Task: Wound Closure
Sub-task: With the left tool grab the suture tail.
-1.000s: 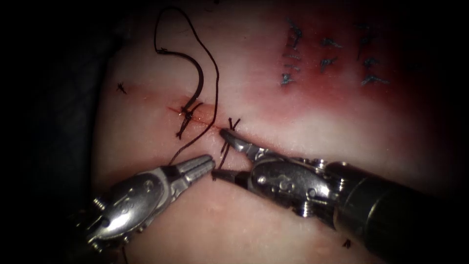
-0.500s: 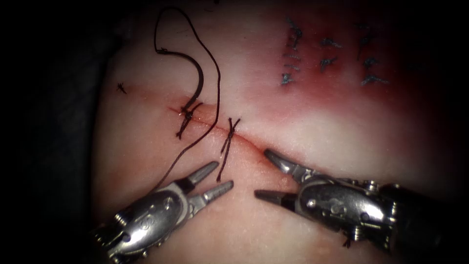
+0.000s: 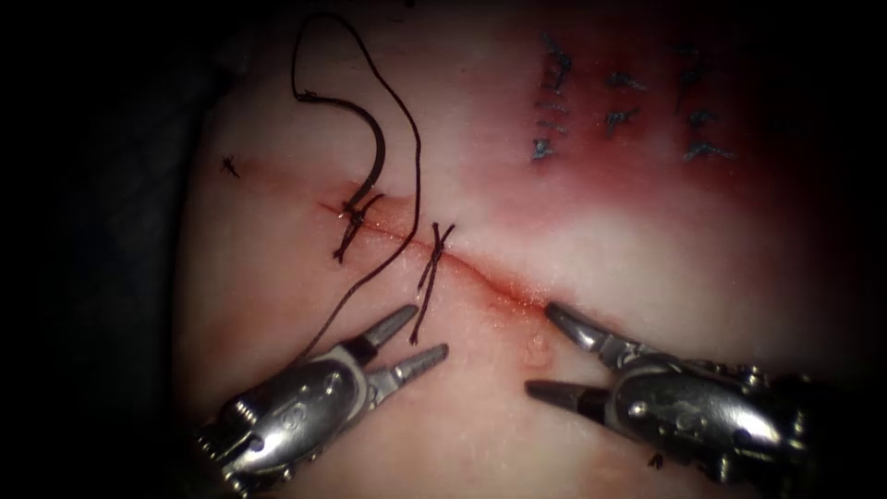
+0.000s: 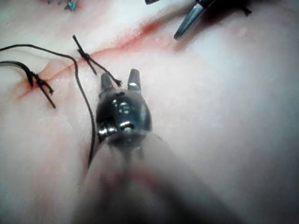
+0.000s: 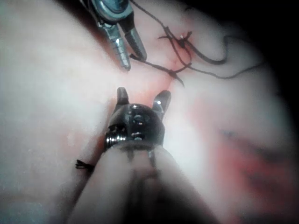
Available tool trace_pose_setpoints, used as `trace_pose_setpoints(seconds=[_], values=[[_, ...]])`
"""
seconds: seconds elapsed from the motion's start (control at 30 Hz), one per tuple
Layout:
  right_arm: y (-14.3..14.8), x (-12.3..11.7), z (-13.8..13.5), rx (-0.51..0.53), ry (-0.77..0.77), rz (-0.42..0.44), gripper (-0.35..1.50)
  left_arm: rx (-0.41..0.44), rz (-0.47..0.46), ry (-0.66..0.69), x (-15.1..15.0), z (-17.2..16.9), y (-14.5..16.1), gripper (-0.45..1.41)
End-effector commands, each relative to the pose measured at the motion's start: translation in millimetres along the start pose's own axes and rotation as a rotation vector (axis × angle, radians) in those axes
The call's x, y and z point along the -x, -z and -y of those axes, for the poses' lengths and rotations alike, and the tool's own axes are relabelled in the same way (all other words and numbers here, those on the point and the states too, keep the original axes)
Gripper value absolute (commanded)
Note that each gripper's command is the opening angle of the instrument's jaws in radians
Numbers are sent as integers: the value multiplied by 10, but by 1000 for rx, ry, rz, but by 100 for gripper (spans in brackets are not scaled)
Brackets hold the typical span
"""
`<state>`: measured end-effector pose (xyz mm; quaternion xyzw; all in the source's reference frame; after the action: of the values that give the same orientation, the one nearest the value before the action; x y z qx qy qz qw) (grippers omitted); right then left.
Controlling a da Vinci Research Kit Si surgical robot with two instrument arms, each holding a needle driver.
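Observation:
The cut runs slantwise across the tissue, with two knotted stitches on it. The curved needle lies on the tissue above the cut, one end by the left stitch. Neither tool holds it. Its thread loops up, then down past my left tool. My left tool stands open below the right stitch's tails and holds nothing. My right tool stands wide open and holds nothing, its upper tip at the cut. The left wrist view shows my left tool open, the right wrist view my right tool open.
Rows of old blue stitches sit in the red fluid at the upper right. Small cut ends of thread lie at the far left and under the right tool. The tissue drops into dark at the left.
My left tool's jaws went from shut to open and moved slightly down. My right tool, still open, drew back down and to the right, away from the right stitch's tails.

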<state>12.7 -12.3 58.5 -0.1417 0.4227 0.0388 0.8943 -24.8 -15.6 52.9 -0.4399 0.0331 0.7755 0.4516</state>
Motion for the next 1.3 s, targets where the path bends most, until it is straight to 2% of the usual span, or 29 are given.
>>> trace_pose_setpoints(seconds=[0.03, 0.17, 0.27, 0.33, 0.4, 0.63, 0.83, 1.13, 1.17, 1.2, 1.23, 1.3], values=[[-11, -2, 0, 0, -2, -5, 138, 2, 2, -2, 1, 1, -9, 59], [-10, -7, 2, -1, -3, -9, 138, 5, 3, -3, 4, 12, -9, 57], [-9, -8, 1, 0, -5, -10, 136, 5, 2, -6, 8, 17, -11, 47], [-9, -9, -1, 3, -8, -14, 136, 4, 3, -9, 11, 14, -11, 17], [-10, -10, -4, 8, -11, -15, 136, 21, -3, -9, 11, 12, -11, -35], [-9, -11, -6, 11, -13, -18, 136, 91, -10, -58, -4, 10, 2, -35], [-10, -12, -5, 13, -13, -17, 136, 84, -39, -52, -18, 20, 10, -35], [-20, -12, -8, 13, -10, -23, 136, 64, -26, -41, -23, 20, 9, -35], [-19, -11, -7, 12, -9, -24, 136, 54, -24, -32, -20, 19, 10, 9], [-19, -11, -7, 12, -9, -24, 136, 54, -24, -32, -20, 19, 10, 9], [-19, -11, -7, 12, -9, -25, 136, 49, -22, -34, -19, 19, 11, 35], [-18, -11, -6, 12, -8, -26, 136, -5, -73, -29, -14, 20, 13, 15]])
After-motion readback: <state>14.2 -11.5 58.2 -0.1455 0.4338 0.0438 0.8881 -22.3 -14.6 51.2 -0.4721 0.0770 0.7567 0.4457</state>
